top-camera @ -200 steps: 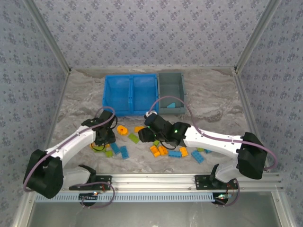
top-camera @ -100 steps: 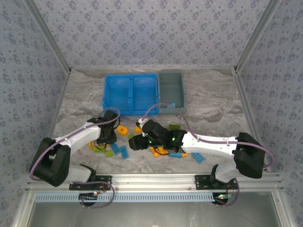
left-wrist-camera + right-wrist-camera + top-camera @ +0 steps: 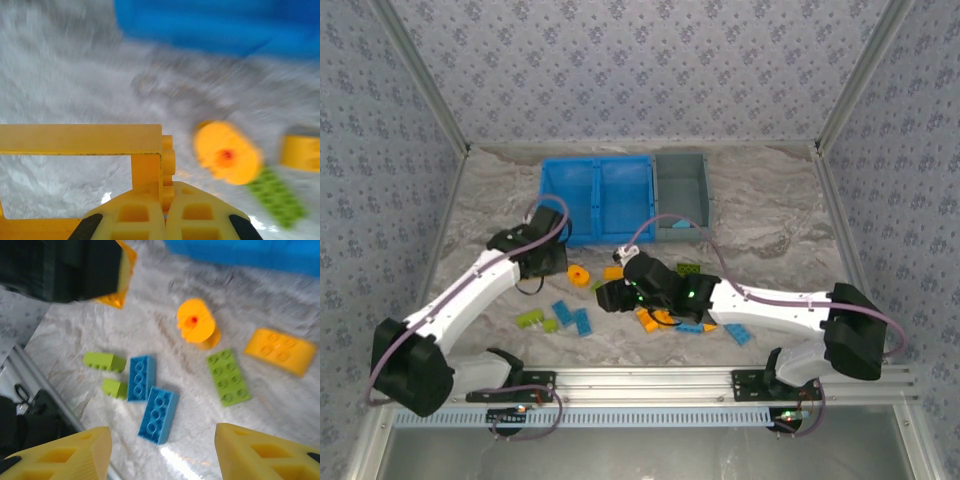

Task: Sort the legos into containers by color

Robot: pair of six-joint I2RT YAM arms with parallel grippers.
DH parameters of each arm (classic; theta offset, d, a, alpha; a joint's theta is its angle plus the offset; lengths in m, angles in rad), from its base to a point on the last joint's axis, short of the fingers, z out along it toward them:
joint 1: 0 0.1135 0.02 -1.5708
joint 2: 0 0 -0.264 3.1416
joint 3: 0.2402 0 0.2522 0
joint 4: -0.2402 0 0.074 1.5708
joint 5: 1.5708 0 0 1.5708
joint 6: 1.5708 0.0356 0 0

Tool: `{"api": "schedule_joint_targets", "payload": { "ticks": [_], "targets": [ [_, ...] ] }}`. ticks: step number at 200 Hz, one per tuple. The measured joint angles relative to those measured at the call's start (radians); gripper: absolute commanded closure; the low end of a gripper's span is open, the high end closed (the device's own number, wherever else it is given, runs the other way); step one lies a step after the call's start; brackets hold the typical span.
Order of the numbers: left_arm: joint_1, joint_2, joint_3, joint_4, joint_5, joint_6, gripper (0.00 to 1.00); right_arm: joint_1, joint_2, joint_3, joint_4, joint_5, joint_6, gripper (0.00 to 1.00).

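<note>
Walls [image 3: 640, 70]: pale floral paper on three sides. Surface [image 3: 760, 250]: grey-white, marbled. Blue bin [image 3: 596, 160], two square compartments, sits far centre. Smaller grey bin [image 3: 706, 200], sloped walls, touches its rt side. Blue bin empty, light blue piece in the grey one.

L pincer [image 3: 165, 200] clamped on one bar of the orange open frame [image 3: 80, 139], just in front of the blue bin's l corner. R pincer [image 3: 160, 432]: fingers apart, nothing between, above loose bricks mid-surface.

Under it:
- orange brick [image 3: 280, 350]
- lime green plate [image 3: 228, 376], studded
- orange round piece [image 3: 197, 322], red centre
- two blue bricks [image 3: 157, 415] side by side
- two small lime green bricks [image 3: 104, 361] beside them
</note>
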Motion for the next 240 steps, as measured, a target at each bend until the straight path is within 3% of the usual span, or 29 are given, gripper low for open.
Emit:
{"api": "schedule_joint_targets", "payload": {
  "ticks": [41, 105, 164, 240],
  "targets": [
    [-0.013, 0.061, 0.301, -0.024, 0.045, 0.031, 1.00, 0.011, -0.063, 0.054, 0.003, 0.188, -0.089, 0.37],
    [0.044, 0.417, 0.593, 0.036, 0.133, 0.151, 1.00, 0.003, -0.029, 0.100, 0.100, 0.354, -0.231, 0.33],
    [0.151, 0.633, 0.671, 0.111, 0.214, 0.230, 1.00, 0.016, 0.122, 0.157, 0.245, 0.418, -0.363, 0.30],
    [0.175, 0.775, 0.725, 0.181, 0.261, 0.264, 1.00, 0.022, 0.172, 0.185, 0.272, 0.432, -0.377, 0.30]
  ]
}}
